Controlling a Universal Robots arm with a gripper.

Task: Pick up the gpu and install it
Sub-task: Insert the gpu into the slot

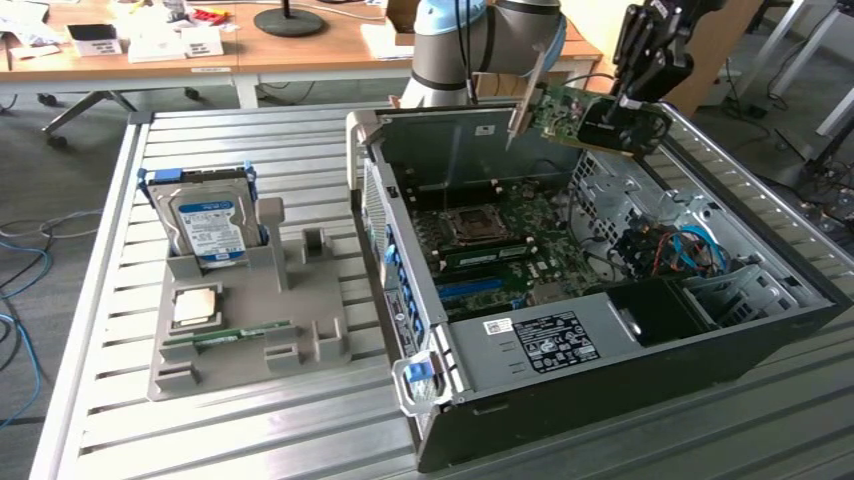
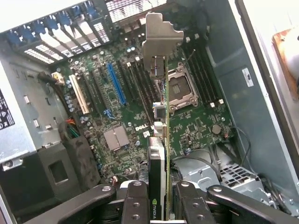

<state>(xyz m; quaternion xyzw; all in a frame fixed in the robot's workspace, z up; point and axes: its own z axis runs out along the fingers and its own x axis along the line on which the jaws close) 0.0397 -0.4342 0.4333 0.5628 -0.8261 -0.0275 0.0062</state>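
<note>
My gripper [image 1: 618,118] is clamped on the gpu [image 1: 567,106] — it hangs in the air above the open case [image 1: 641,400]. Pick-up looks done, install isn't — I think it needs lining up straight over a slot [image 2: 116,84].

This looks like a robot lab set up in an office room. A big robot arm [image 1: 461,45] stands at the back of a metal bench [image 1: 240,420] made of long silver slats. On the bench sits a computer [image 1: 627,385] with its side off, so the green board [image 2: 126,116] inside shows. Beside it is a grey holder [image 1: 314,335] with a hard drive [image 1: 211,225] standing in it. Behind are wooden desks [image 1: 307,55] with papers [image 1: 160,42] on them. The floor [image 1: 67,170] is grey, and loose cables [image 1: 16,255] lie on it.
</note>
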